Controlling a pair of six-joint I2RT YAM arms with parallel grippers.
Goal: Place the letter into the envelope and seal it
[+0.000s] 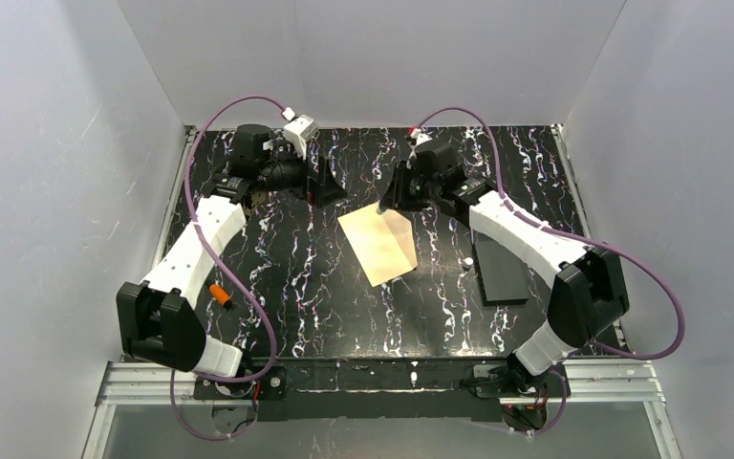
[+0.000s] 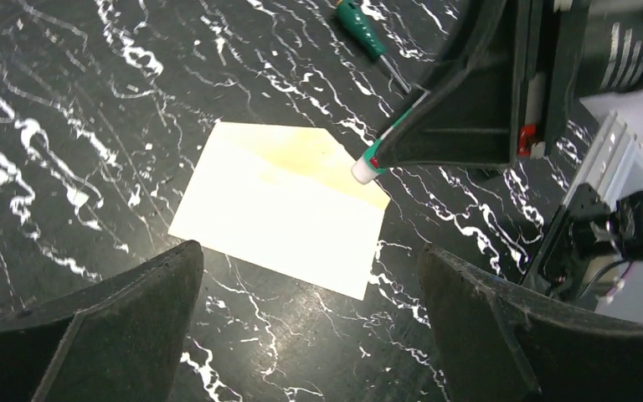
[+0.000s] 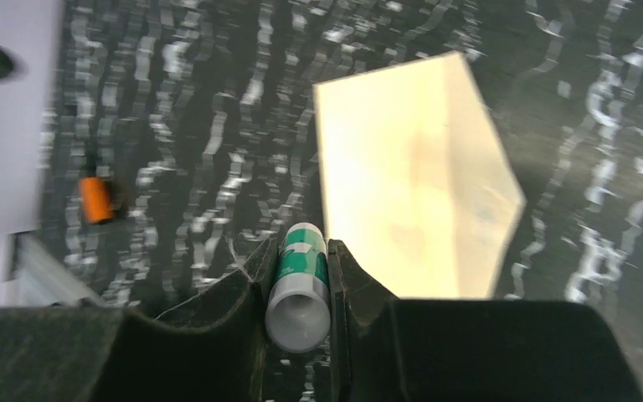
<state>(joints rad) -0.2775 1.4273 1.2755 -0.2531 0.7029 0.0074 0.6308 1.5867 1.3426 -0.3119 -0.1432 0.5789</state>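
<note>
The pale cream envelope [image 1: 376,249] lies flat mid-table with its pointed flap open toward the back right. It also shows in the left wrist view [image 2: 280,209] and the right wrist view [image 3: 410,193]. No separate tan letter shows; it is hidden or out of view. My right gripper [image 1: 388,197] is shut on a green-and-white glue stick [image 3: 300,289] and holds it well above the envelope; the stick's tip shows in the left wrist view [image 2: 365,166]. My left gripper [image 1: 323,187] is open and empty, hovering behind and left of the envelope, its fingers [image 2: 117,327] wide apart.
An orange object [image 1: 220,295] lies near the left edge, also in the right wrist view [image 3: 96,199]. A flat black block [image 1: 500,271] lies right of the envelope, with a small white piece [image 1: 465,261] beside it. A green-handled tool [image 2: 360,23] lies beyond the envelope.
</note>
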